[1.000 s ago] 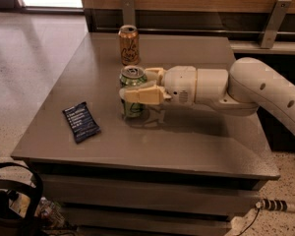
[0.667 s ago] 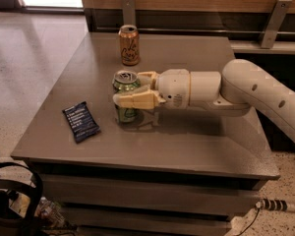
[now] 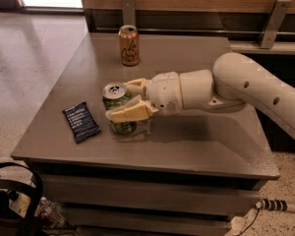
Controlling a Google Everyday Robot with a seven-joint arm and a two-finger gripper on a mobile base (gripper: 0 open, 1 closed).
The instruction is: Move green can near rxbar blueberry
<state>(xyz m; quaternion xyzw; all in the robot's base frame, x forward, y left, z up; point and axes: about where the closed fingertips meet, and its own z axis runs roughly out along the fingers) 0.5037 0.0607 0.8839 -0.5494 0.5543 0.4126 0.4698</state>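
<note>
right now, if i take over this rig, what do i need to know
Gripper: shut on the green can, mid-table, reaching in from the right.
Green can: upright, just right of the blue bar, a small gap between them.
Blue bar: flat near the table's front left edge.
Orange can: at the back, untouched.
Done: can grasped and close to the bar.
Left: probably just set it down beside the bar, release, back off.

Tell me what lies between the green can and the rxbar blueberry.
Only bare table separates green can and rxbar blueberry in the camera view; the gripper grips the can.
</note>
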